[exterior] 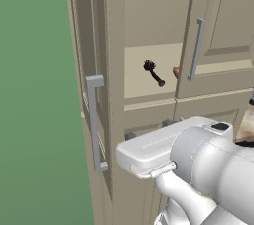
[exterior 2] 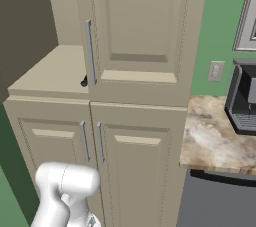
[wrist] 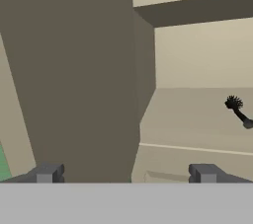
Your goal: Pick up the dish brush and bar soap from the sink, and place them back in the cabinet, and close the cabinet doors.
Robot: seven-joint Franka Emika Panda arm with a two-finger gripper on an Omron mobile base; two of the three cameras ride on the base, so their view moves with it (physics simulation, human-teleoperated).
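The dish brush (exterior: 153, 72) lies on a beige inner shelf (exterior: 149, 83) of the cabinet (exterior: 116, 45), its tufted head toward the back and its thin handle running forward toward the shelf's front edge. In the hand view the dish brush (wrist: 238, 111) sits at the right side of the shelf (wrist: 197, 114), well apart from the fingers. Just to its right in the left base view, a small pinkish-orange lump, the bar soap (exterior: 175, 72), rests on the same shelf, partly hidden behind the edge of the right cabinet door (exterior: 223, 30).

That right door stands fully closed, its long grey bar handle (exterior: 196, 49) vertical in front of the shelf opening. The left cabinet door (exterior: 92, 70) is swung wide open, seen nearly edge-on, with its own grey bar handle (exterior: 95, 122) facing outward.

The gripper (wrist: 126, 173) hangs low in front of the open compartment, beside the inner face of the left door. Its two dark fingers (wrist: 45, 173) stand wide apart with nothing between them.

In the right base view, the table (exterior 2: 215, 133) with a marbled top runs beside the cabinet, carrying a dark appliance (exterior 2: 243, 98).
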